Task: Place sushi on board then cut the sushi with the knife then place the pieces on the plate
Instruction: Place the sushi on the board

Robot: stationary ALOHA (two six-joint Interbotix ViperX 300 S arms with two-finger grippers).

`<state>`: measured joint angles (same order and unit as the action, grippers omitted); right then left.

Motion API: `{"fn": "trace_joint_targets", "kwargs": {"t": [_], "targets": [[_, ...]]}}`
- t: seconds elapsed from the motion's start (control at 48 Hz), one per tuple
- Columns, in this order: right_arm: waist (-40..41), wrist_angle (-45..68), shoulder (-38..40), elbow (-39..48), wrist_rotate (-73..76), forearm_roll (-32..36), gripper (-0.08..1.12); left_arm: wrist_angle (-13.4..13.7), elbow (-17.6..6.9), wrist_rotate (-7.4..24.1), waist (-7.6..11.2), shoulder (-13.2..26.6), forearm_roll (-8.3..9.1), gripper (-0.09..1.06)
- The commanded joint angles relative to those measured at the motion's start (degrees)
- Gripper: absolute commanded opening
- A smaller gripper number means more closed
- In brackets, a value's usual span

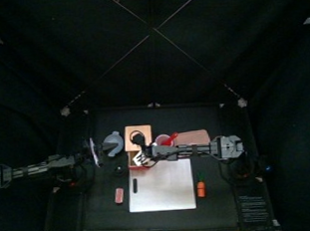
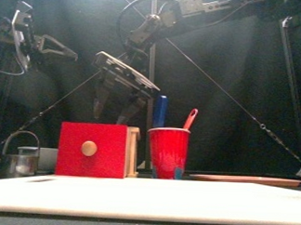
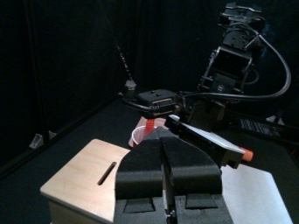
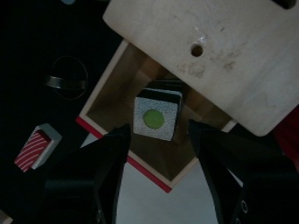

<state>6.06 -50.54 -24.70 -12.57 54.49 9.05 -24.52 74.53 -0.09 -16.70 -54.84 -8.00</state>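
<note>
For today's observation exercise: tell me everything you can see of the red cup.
The red cup stands upright beside the wooden box, behind the white board. It looks like smooth plastic, narrowing toward its base, with a thicker rim. A blue knife and a red utensil stand in it, the red one leaning.

The left gripper (image 3: 170, 171) had its two jaws pressed together. It hung beside the wooden box (image 3: 87, 171), which spread out toward 9 o'clock. The red cup (image 3: 146, 133) stood ahead at 12 o'clock. The right arm (image 3: 228, 61) stood tall at 1 o'clock. The white board (image 3: 267, 188) lay at 3 o'clock.
</note>
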Motion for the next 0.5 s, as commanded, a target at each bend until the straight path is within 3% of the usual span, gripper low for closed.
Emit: {"fn": "trace_joint_targets", "kwargs": {"t": [0.021,0.5], "targets": [[-0.09,0.35,0.97,-1.67,1.14,0.09,0.87,-0.62,-0.53,-0.09,-0.18,0.09,-0.7,0.1],[0.0,-1.58,-3.25,-5.54,1.49,2.29,0.87,-0.62,-0.26,0.0,-0.18,0.09,-1.14,0.1]]}}
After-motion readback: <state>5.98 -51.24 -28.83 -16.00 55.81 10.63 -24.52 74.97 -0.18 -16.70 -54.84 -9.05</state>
